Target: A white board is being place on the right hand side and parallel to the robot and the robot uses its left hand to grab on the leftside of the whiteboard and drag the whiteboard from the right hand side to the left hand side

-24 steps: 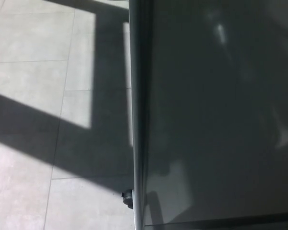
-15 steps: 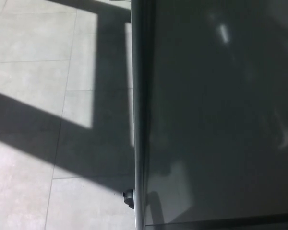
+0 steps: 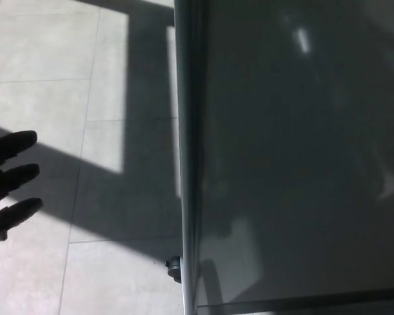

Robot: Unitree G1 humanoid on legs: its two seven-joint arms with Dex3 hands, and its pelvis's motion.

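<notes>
Whiteboard (image 3: 295, 164) edge (image 3: 187, 157) stands well right of left robot hand (image 3: 10, 184), apart from it. Fingers (image 3: 16, 174) spread, holding nothing, probably readied to grab that edge. Right robot hand unseen.

No text or label can be read.

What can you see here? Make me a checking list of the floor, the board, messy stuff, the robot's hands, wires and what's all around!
Surface: pale tiled floor, crossed by sunlight patches and dark shadows.
Job's things: whiteboard fills the right side, its left edge frame upright; a small caster at its foot.
Clutter: nothing seen.
Hands: left hand enters at left, fingers spread, apart from the board; right hand not in view.
Cables: nothing seen.
Surroundings: faint light reflections on the board.
</notes>
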